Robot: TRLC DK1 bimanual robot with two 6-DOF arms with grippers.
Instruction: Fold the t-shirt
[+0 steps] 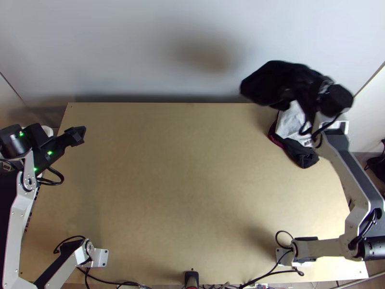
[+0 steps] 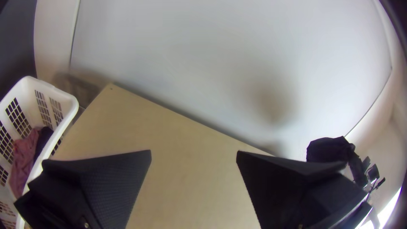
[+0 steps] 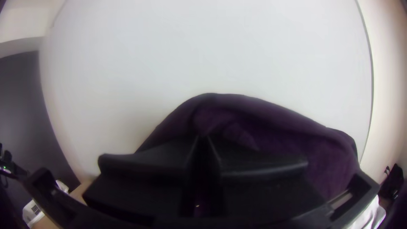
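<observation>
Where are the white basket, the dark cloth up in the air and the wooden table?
White basket [image 2: 68, 106]: left wrist view, on its rim.
Dark cloth [image 1: 260, 85]: top view, on its left end.
Wooden table [image 1: 168, 192]: top view, bare middle.

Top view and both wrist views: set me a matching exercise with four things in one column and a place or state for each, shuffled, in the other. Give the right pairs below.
Things
1. Left gripper
2. Right gripper
3. White basket
4. Pile of cloths

Places and states
A. Near the far right corner of the table
B. Its fingers closed on a dark purple cloth
C. With a pinkish cloth inside
D. Its fingers wide apart, nothing between them

Right pairs
1-D, 2-B, 3-C, 4-A
</observation>
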